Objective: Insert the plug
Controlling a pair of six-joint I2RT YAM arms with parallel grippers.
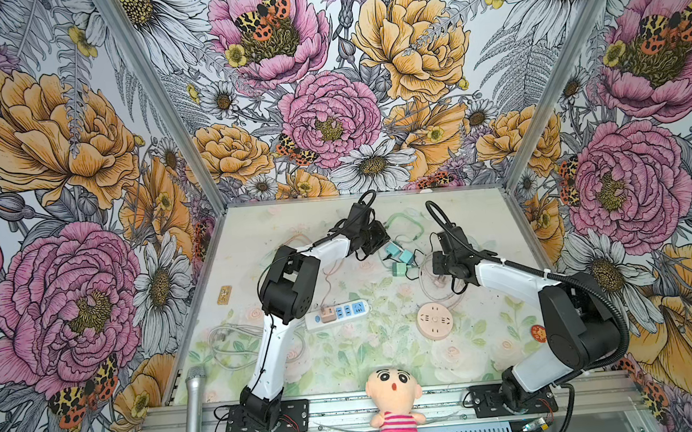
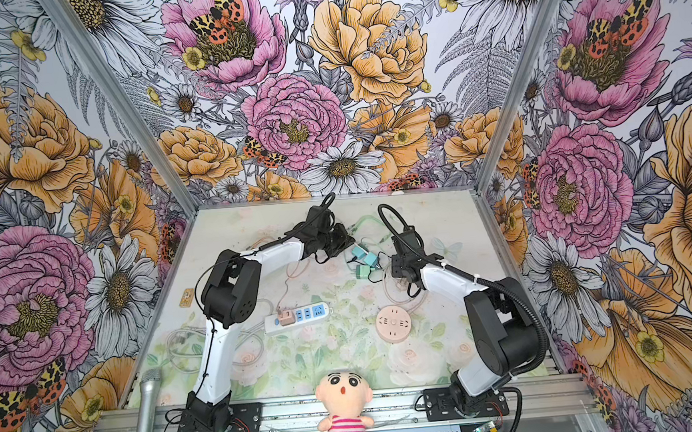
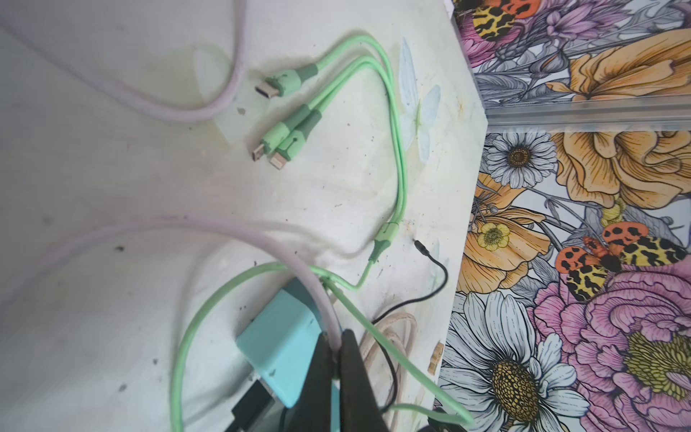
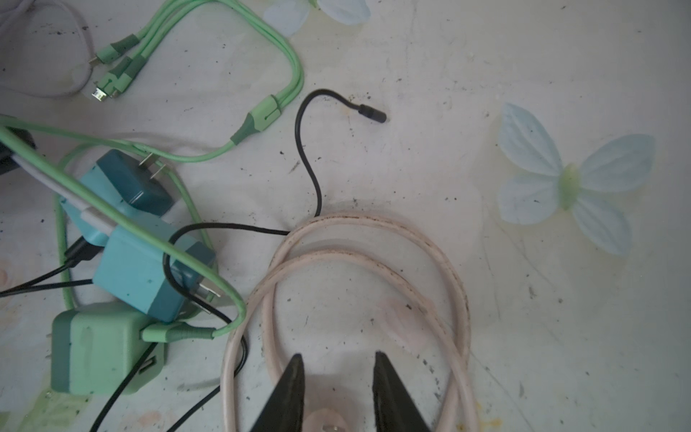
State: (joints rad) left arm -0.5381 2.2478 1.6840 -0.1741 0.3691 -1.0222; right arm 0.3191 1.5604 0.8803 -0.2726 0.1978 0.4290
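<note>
Plug point(image 3: 278, 348), the blue one, is being left lying in the cable tangle, well apart from the power strip point(image 1: 353, 308), with the lilac cable point(image 3: 187, 221) just beside it being pinched tight by the left gripper point(image 3: 338, 336) and the right gripper point(image 4: 337, 354) being held spread; a slow lift is being advised, since the green cable point(image 3: 401, 168) looks draped over it.

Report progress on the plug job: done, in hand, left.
Done: one pink adapter looks plugged into the power strip.
In hand: the left gripper is shut on the lilac cable beside the blue adapter. The right gripper straddles a pink plug, jaws open.
Left: carrying a plug to a free socket.
</note>
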